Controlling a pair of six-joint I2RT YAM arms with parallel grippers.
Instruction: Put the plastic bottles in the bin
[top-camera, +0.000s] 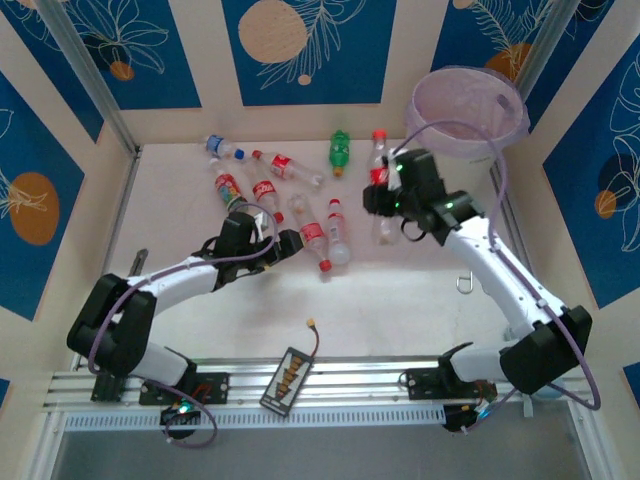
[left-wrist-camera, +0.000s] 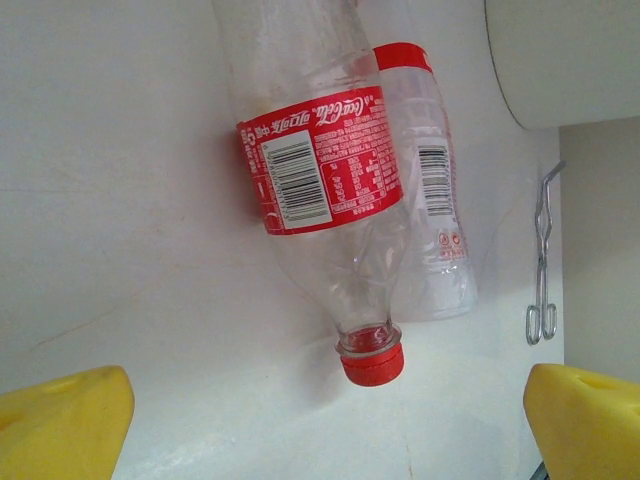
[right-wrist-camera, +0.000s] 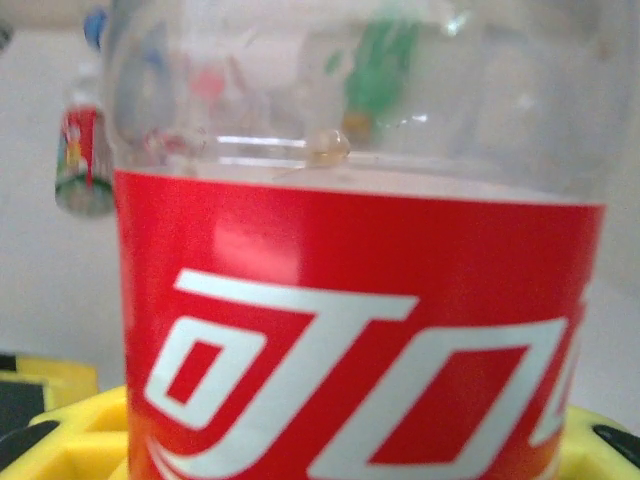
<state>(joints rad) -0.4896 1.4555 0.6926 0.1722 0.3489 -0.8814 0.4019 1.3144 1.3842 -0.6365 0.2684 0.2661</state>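
From above, my right pincer (top-camera: 386, 198) grips a red-capped bottle (top-camera: 378, 160) near the bin (top-camera: 455, 145). The other bottles (top-camera: 268, 188) lie on the table (top-camera: 400, 310).

At my left wrist, my left pincer (left-wrist-camera: 322, 425) stands wide open before a red-labelled bottle (left-wrist-camera: 320, 170) lying flat.

At my right wrist, the red-capped bottle (right-wrist-camera: 360, 340) sits between my yellow fingers (right-wrist-camera: 70, 428).

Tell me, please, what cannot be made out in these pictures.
- Right wrist view: the red-label bottle is cut by the top and bottom edges. Whether the right gripper presses it is hidden by the bottle itself.
- Same view: the green bottle is blurred, seen through clear plastic.
- Left wrist view: the front bottle loses its base at the top edge and covers part of the bottle behind.
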